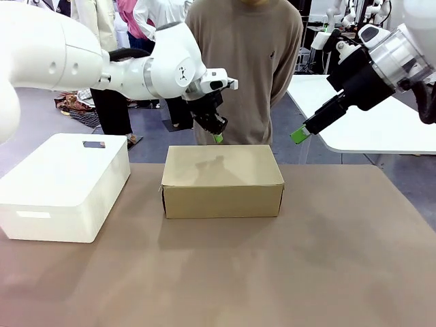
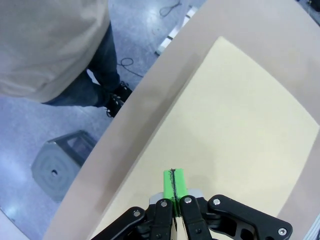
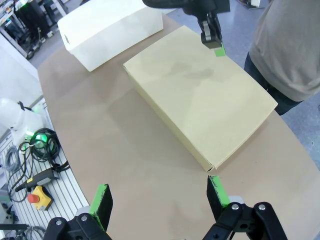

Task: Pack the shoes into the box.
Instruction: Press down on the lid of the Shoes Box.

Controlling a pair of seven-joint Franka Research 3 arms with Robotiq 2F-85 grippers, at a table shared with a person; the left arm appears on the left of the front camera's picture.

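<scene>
Bright, even overhead light; a soft arm shadow falls on the box [image 1: 221,167] lid. Wrist views bend at the edges; focus stays sharp, without glare.

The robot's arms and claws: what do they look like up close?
Both arms are smooth, rounded white shells with grey bands at the joints. Each ends in a black two-finger claw tipped with bright green pads: the left gripper and the right gripper. Small silver screws dot the black finger links. The right arm's wrist carries a clear plastic ring.
</scene>
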